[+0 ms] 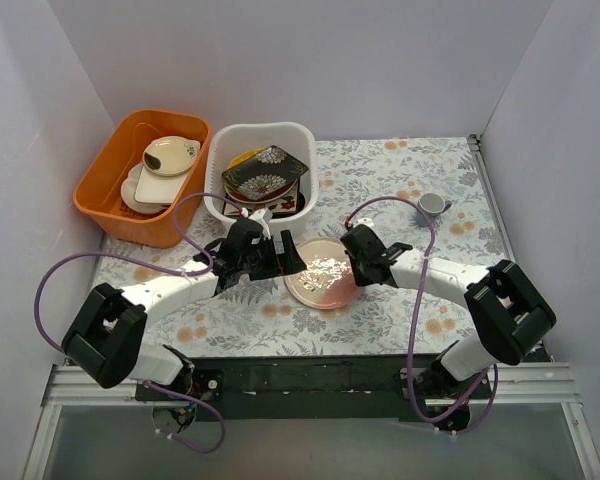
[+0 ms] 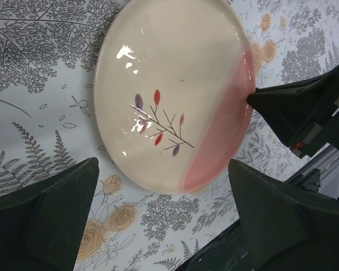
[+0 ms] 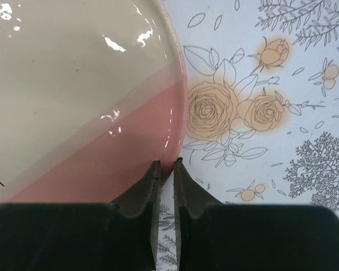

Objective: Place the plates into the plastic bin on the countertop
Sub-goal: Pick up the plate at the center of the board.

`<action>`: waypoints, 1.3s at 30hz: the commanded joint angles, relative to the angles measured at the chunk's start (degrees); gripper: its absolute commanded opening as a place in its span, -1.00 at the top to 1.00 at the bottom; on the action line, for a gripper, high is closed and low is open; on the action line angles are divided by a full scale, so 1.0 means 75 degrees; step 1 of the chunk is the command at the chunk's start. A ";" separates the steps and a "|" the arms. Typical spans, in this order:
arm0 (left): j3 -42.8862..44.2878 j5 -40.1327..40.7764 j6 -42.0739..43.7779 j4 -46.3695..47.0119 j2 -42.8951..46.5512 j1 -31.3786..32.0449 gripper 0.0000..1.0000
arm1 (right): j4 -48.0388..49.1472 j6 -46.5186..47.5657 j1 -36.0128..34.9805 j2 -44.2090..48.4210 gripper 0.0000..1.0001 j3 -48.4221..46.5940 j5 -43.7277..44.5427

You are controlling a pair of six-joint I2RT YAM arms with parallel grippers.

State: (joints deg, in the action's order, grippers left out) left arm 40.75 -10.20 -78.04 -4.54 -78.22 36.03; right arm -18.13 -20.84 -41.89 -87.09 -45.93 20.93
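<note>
pink-cream plate (image 1: 323, 280), white bin (image 1: 265, 128), orange tub (image 1: 108, 190)

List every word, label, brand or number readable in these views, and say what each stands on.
None can be read. The pink-cream round plate carries only a painted twig with coloured buds, and the countertop only printed ferns and flowers. The plastic bin and the orange tub show no lettering.

Glossy smooth glazed ceramic, bright reflections: pink-cream plate (image 2: 169, 96). Matt printed surface: countertop (image 3: 271, 84). Smooth white plastic: plastic bin (image 1: 260, 128). Matt black plastic: left gripper fingers (image 2: 45, 220).
</note>
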 commanded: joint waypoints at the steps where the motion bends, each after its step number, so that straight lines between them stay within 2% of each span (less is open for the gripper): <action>1: -0.0137 0.0456 -0.0001 0.0077 -0.0141 0.0036 -0.96 | -0.2468 -0.0315 -0.0204 -0.0260 0.97 0.0559 -0.0658; 4: -0.0312 0.0574 -0.0048 0.0241 -0.0188 0.0036 -0.96 | -0.2540 -0.0397 -0.0192 -0.0026 0.97 0.0312 -0.0342; 10: -0.0816 0.0399 -0.0293 0.0871 -0.0235 0.0024 -0.96 | -0.2435 -0.0362 -0.0192 0.0547 0.72 -0.0005 -0.0341; 13: -0.1201 0.0177 -0.0563 0.1469 -0.0329 0.0024 -0.96 | -0.2270 -0.0315 -0.0169 0.0888 0.43 -0.0028 -0.0283; 14: -0.1284 0.0130 -0.0691 0.1634 -0.0399 0.0012 -0.96 | -0.2235 -0.0315 -0.0180 0.0970 0.21 -0.0028 -0.0283; 17: -0.1601 -0.0268 -0.0867 0.2407 -0.0540 0.0012 -0.96 | -0.2013 -0.0315 -0.0122 0.1345 -0.09 0.0030 -0.0107; 19: -0.1742 -0.0560 -0.1032 0.2970 -0.0704 0.0012 -0.93 | -0.1756 -0.0303 0.0030 0.1638 -0.14 0.0135 -0.0014; 24: -0.1824 -0.0972 -0.1161 0.3464 -0.1161 0.0012 -0.82 | -0.1134 -0.0128 0.0824 0.2235 -0.02 0.0580 -0.0130; 29: -0.1836 -0.0926 -0.1138 0.3312 -0.1220 0.0012 -0.72 | 0.0059 0.0212 0.1693 0.2518 0.08 0.1376 -0.1347; 34: -0.1812 -0.0879 -0.1091 0.3077 -0.1208 0.0012 -0.63 | 0.0904 0.0213 0.1788 0.2085 0.12 0.1729 -0.2423; 39: -0.1965 -0.0832 -0.1126 0.2995 -0.1173 0.0001 -0.61 | 0.1280 0.0119 0.1800 0.2201 0.12 0.1824 -0.2627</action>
State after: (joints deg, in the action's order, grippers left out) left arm 28.25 -16.73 -86.85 22.41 -86.70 35.97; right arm -14.66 -20.16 -28.56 -71.75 -32.27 5.23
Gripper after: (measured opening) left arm 0.812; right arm 0.444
